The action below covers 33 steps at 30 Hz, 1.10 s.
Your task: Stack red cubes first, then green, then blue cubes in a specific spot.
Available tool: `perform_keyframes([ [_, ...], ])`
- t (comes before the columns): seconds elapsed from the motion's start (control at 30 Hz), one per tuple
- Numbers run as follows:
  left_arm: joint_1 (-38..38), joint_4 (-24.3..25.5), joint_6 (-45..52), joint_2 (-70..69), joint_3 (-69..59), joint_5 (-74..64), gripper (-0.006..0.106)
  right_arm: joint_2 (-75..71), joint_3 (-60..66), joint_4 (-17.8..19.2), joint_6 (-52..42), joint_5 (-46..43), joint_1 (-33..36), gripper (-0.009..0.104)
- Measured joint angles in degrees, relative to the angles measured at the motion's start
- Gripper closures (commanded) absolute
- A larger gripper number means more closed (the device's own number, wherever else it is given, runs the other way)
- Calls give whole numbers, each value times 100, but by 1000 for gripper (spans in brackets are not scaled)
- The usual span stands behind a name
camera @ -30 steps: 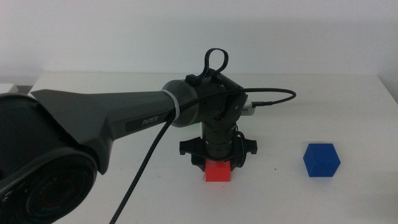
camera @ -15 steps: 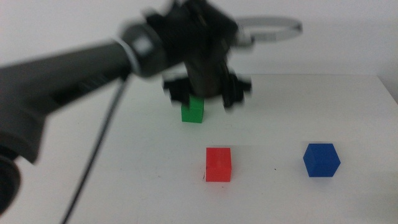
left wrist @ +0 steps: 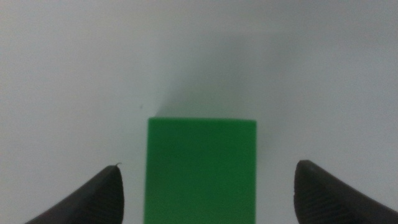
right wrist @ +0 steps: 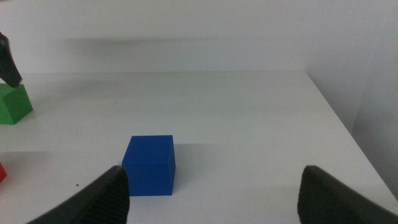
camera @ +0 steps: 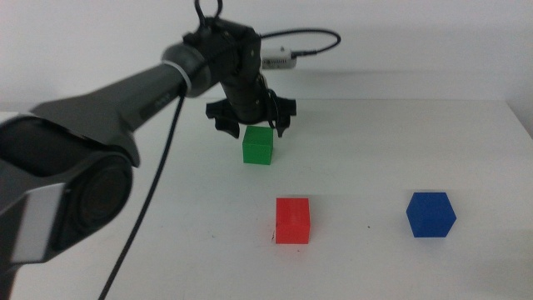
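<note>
The red cube (camera: 292, 220) sits alone on the white table at front centre, with a tiny black speck (camera: 272, 241) at its front left corner. The green cube (camera: 257, 146) sits behind it. My left gripper (camera: 250, 127) hangs open just above the green cube. In the left wrist view the green cube (left wrist: 201, 168) lies between the spread fingertips (left wrist: 102, 196), untouched. The blue cube (camera: 430, 214) sits at the front right. My right gripper (right wrist: 211, 199) is open and empty, over the table, facing the blue cube (right wrist: 149, 165). It is out of the middle view.
The left arm (camera: 125, 92) and its cable (camera: 158, 192) cross the table's left half. The table's right edge (right wrist: 339, 127) runs well to the right of the blue cube. The right wrist view also shows the green cube (right wrist: 12, 102) and a jaw of the left gripper above it.
My left gripper let go of the red cube, rose, and moved to the back over the green cube. The red and blue cubes have not moved.
</note>
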<state>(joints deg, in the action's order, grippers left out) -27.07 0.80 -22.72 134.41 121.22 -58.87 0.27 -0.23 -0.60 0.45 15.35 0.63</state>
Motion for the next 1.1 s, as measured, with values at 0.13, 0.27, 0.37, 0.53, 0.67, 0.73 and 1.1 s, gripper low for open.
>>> perform_keyframes([
  [0.13, 0, -80, 36, 282, 66, 135, 10, 0, 0, 0, 0, 0, 0, 2],
  [0.27, 13, -80, 49, 417, 80, 182, 33, 0, 0, 0, 0, 0, 0, 2],
  [0.37, 13, -80, 49, 429, 90, 182, 61, 0, 0, 0, 0, 0, 0, 2],
  [0.53, 13, -80, 153, 318, 90, -158, 96, 0, 0, 0, 0, 0, 0, 2],
  [0.67, -56, 69, -54, -419, -174, -622, 102, 0, 0, 0, 0, 0, 0, 2],
  [0.73, -270, 344, -399, -989, -635, -616, 102, 0, 0, 0, 0, 0, 0, 2],
  [1.1, -2048, 1364, -3140, -2800, -3122, 140, 102, 0, 0, 0, 0, 0, 0, 2],
])
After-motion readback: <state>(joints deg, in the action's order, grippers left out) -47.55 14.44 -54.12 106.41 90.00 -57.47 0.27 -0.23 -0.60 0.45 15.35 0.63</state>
